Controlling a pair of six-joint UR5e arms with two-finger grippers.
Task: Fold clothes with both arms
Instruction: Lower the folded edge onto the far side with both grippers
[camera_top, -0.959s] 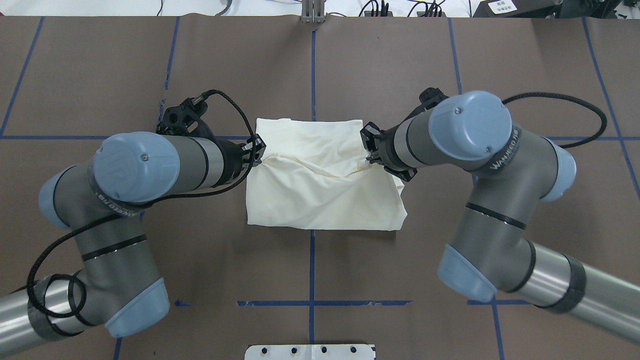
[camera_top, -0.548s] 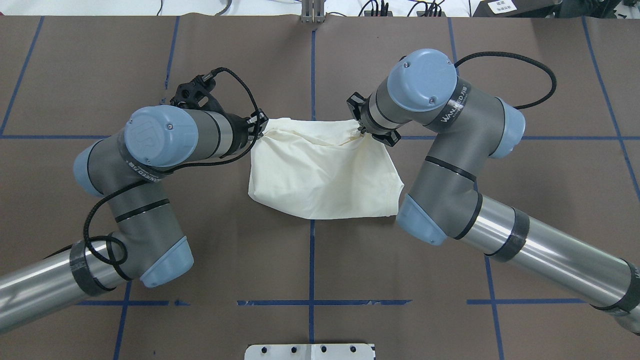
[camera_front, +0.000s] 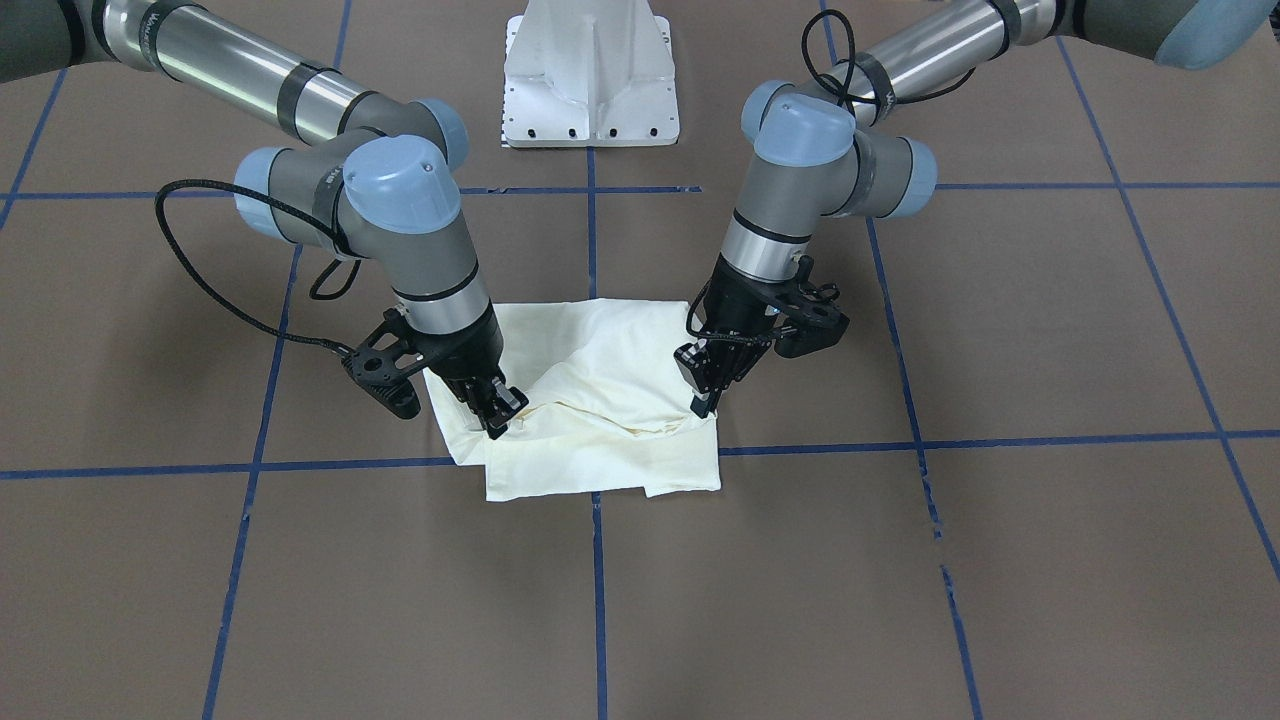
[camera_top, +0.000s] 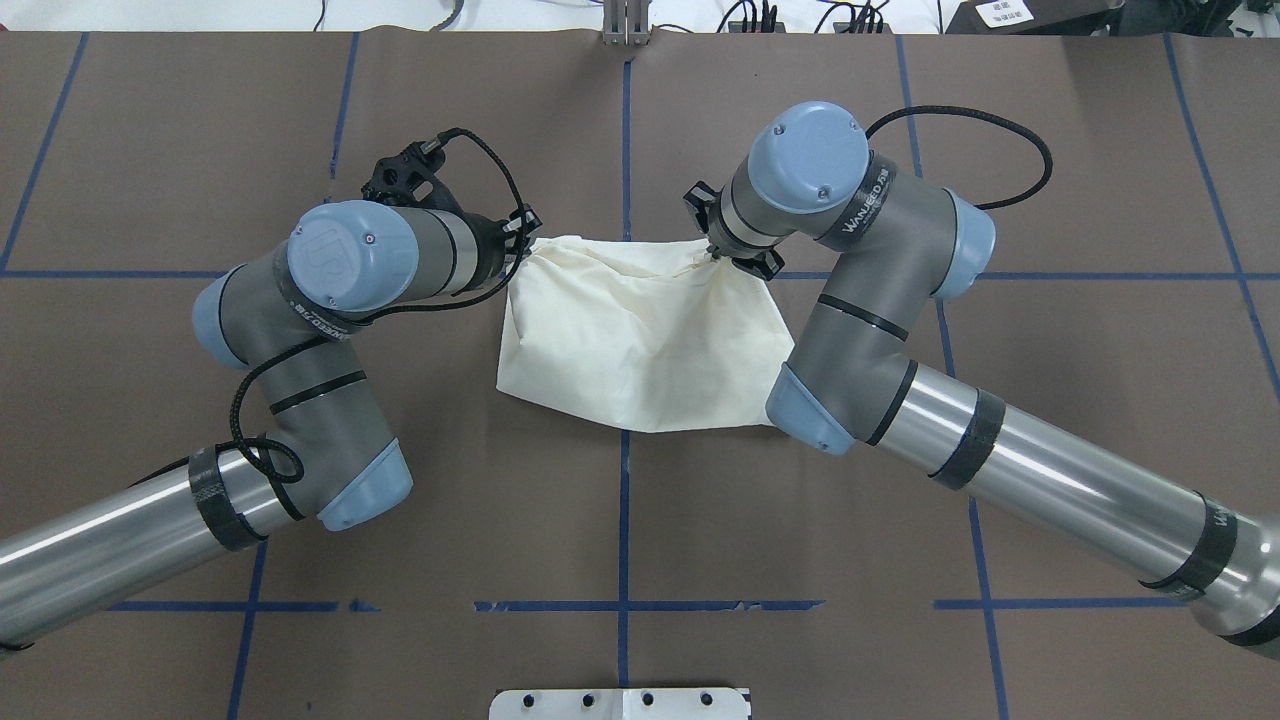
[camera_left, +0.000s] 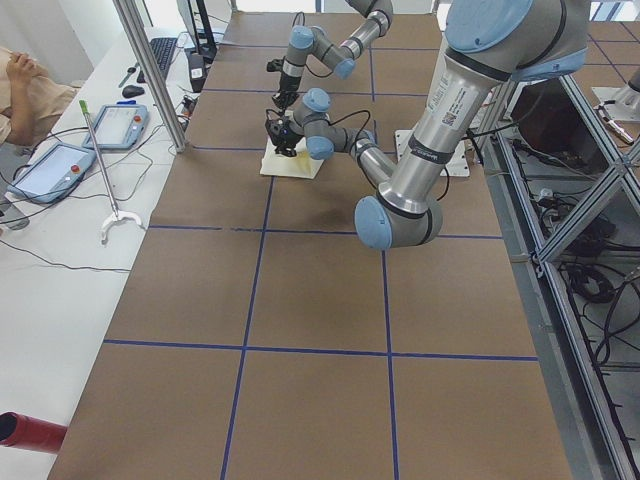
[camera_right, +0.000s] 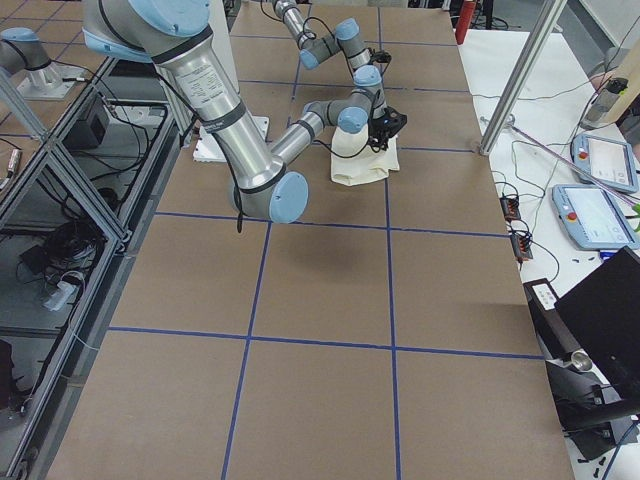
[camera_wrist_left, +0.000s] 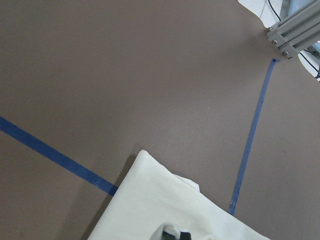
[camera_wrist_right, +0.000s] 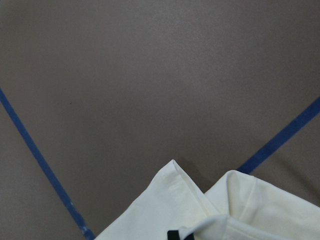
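The cream-white shirt (camera_top: 640, 330) lies folded in a small bundle at the table's middle, also in the front view (camera_front: 600, 430). Its cat print and lettering are hidden. My left gripper (camera_top: 522, 238) is shut on the shirt's upper layer at the far left corner; in the front view (camera_front: 705, 390) it points down at the cloth's edge. My right gripper (camera_top: 718, 252) is shut on the same layer at the far right corner, and shows in the front view (camera_front: 497, 412). Both wrist views show cloth at the bottom edge (camera_wrist_left: 165, 210) (camera_wrist_right: 200, 210).
The brown table cover carries a grid of blue tape lines (camera_top: 625, 520). The white pedestal base (camera_front: 590, 70) stands at the robot's side. An aluminium post (camera_top: 627, 25) stands at the far edge. Operators' tablets (camera_left: 60, 165) lie on a side bench.
Both grippers have moved away from the robot, carrying the gripped cloth layer over the shirt toward its far edge. The lower layer that showed at the far side is now covered but for a strip.
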